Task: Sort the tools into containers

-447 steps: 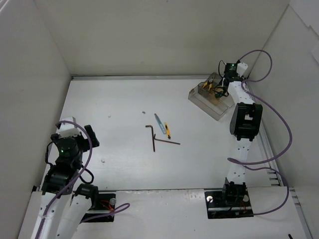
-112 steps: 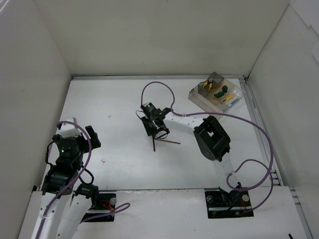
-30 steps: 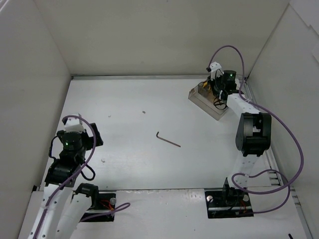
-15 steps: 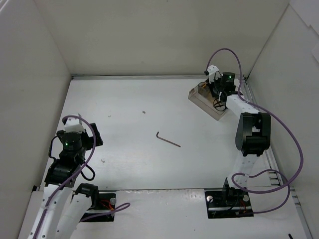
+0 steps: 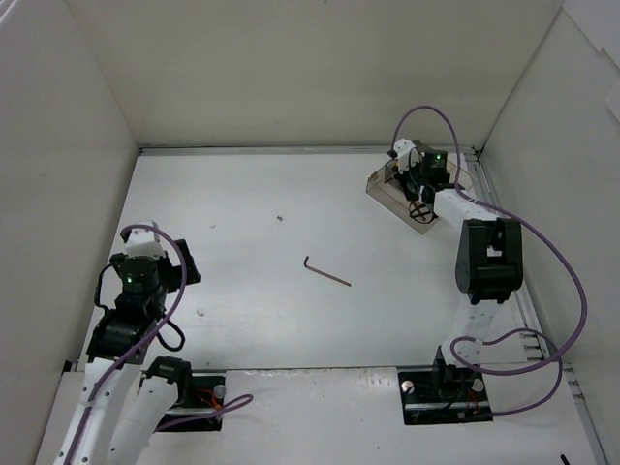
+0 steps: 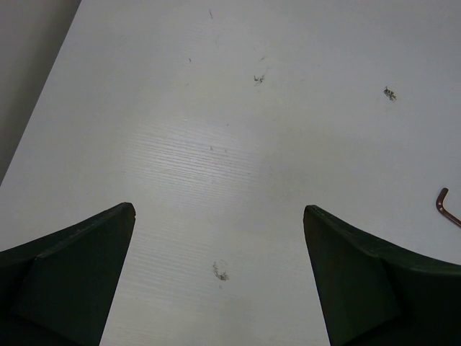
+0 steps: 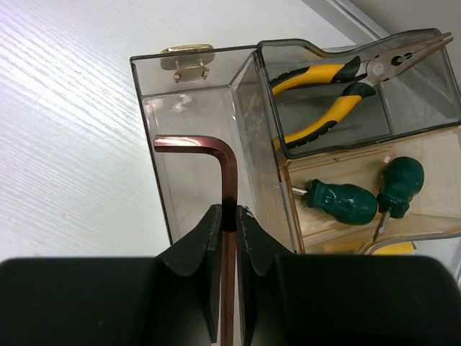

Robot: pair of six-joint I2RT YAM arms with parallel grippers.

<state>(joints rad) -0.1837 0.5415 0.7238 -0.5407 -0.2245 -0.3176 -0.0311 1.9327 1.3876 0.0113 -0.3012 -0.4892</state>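
Hex key (image 7: 229, 173) is pinched tight in the right gripper (image 7: 229, 220), hanging over the empty compartment (image 7: 194, 180) of the divided box (image 7: 189, 59) at 12 o'clock; I'd centre it, dip lower, then let go; left gripper (image 6: 220, 207) sits wide open.

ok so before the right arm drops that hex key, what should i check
1. Grip: right gripper is shut on the hex key shaft. Ok.
2. Target: in the wrist view the key lines up with the empty compartment of the box, beside those holding the pliers and screwdrivers. Ok.
3. Height: whether the key's bent end is inside the compartment or above the rim. Cannot tell.
4. Left gripper: open, far across the table from the box. Ok.
5. All tools sorted: second hex key lies on the table. Not ok.
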